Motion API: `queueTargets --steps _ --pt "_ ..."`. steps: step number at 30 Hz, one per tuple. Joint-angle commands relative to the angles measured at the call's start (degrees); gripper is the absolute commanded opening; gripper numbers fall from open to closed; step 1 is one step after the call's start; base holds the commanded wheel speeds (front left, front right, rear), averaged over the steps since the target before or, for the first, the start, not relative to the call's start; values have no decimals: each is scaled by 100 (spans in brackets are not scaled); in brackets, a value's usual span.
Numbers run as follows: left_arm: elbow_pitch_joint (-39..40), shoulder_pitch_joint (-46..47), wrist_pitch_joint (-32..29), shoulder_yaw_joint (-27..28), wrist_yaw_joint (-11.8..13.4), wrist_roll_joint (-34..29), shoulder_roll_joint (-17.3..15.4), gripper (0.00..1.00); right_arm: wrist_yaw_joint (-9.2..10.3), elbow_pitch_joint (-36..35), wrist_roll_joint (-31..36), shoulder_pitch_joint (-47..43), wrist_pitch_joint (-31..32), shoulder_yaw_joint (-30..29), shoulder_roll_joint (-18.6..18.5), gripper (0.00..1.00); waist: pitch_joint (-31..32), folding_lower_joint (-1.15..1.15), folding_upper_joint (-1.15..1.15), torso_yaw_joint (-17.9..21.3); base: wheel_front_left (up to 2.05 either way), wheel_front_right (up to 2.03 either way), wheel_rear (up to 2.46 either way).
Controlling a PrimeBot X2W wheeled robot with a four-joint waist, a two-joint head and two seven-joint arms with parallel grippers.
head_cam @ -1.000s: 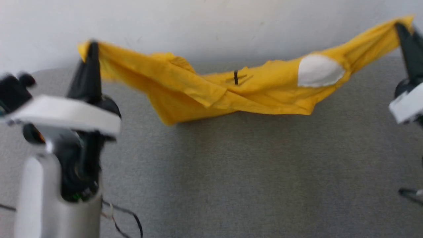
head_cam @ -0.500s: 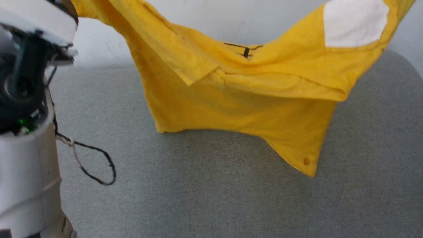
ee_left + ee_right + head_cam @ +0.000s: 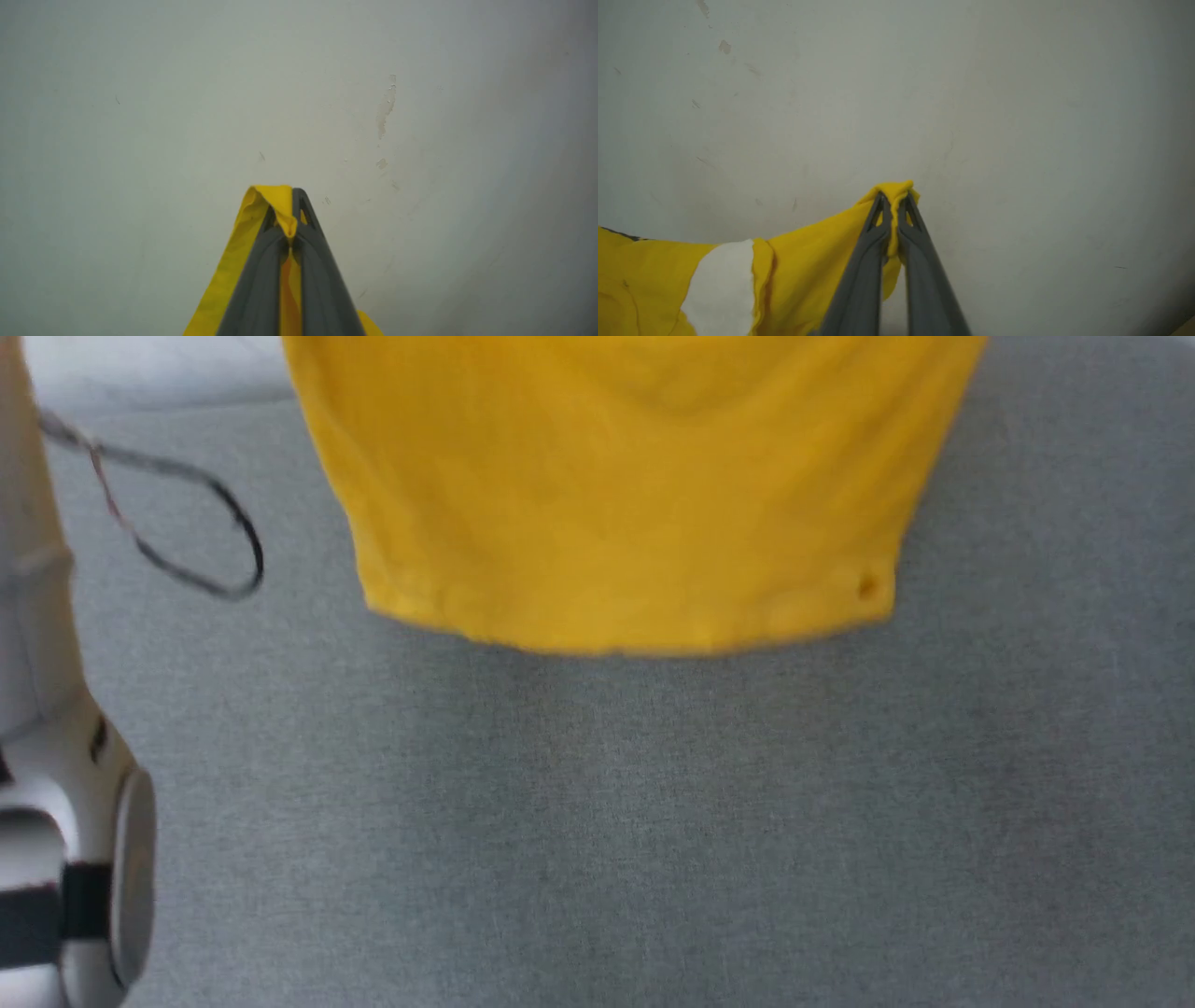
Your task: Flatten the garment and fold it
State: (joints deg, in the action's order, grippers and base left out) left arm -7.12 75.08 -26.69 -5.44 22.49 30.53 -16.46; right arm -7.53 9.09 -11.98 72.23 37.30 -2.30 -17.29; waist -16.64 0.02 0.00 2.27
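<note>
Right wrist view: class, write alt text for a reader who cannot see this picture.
The right claw, with two dark grey fingers, is shut on a bunched fold of a yellow T-shirt, held up before a pale, scuffed wall. The cloth hangs away to the lower left, where a white patch shows.

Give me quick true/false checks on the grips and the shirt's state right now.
The left pincer is shut on the garment. True.
The right pincer is open and empty. False: it is shut on a bunched garment edge.
The garment lies spread flat on the grey surface. False: it hangs from both pincers.
A white patch shows on the garment beside the right pincer. True.
</note>
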Motion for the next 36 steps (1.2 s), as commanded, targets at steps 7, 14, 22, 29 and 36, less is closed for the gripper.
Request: queueTargets --steps 7,14,22,29,36 --pt "-835 1389 1086 123 -236 -90 222 0 4 907 477 1243 -698 217 35 0 -1137 -2 0 41 0 0 0" --pt "-1296 1980 2107 93 -686 -164 251 0 4 1588 783 1960 -1320 389 -99 0 -1853 -2 0 -86 0 0 0" --pt "-1593 1444 2420 -14 -1346 89 227 0 4 2021 599 1941 -1665 785 -288 0 -2481 -2 0 -281 0 0 0" --pt "-1493 960 2400 342 -1667 643 129 0 4 1721 -45 1518 -1697 1104 -439 0 -2440 -2 0 -283 0 0 0" --pt "-610 54 1805 565 -1687 1242 175 0 4 702 -785 465 -1408 970 -755 0 -1886 -2 0 -271 0 0 0"
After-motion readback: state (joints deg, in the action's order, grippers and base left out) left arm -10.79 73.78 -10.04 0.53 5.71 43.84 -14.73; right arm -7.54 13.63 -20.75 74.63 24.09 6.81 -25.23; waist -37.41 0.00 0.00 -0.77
